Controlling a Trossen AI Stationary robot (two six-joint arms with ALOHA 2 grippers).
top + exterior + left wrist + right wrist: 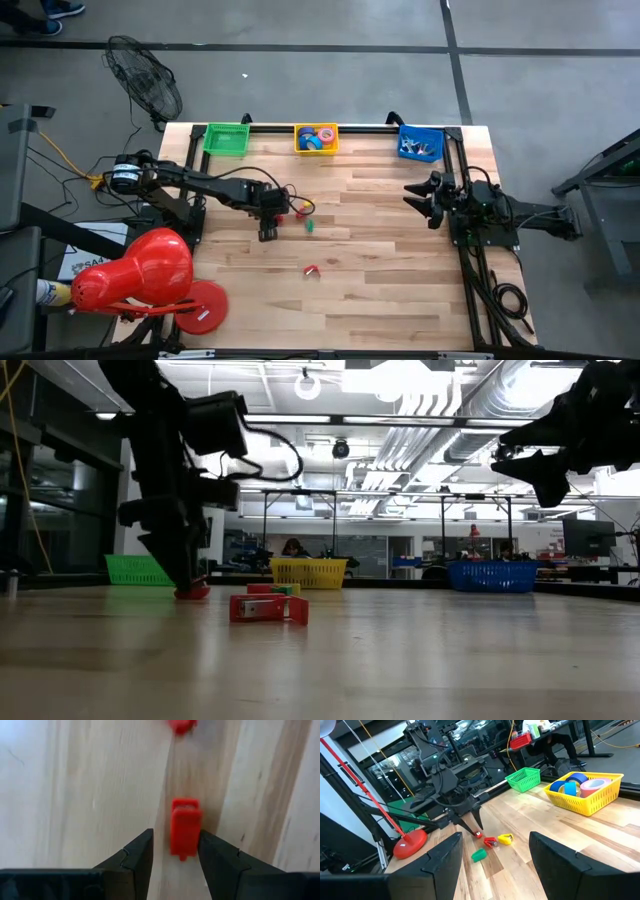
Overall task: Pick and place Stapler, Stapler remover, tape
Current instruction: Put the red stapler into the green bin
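A: Where is the left gripper (175, 851)?

B: Low over the worktop (400, 290), centre-left of the frame, fingers apart either side of a small red stapler piece (185, 827), probably lined up for pickup. The right gripper (418, 199) waits open at centre right.

A: And the baskets?

B: Along the top edge: yellow basket (299, 146) holds tape rolls (318, 137); green basket (226, 139) looks empty; blue basket (421, 142) holds pale items.
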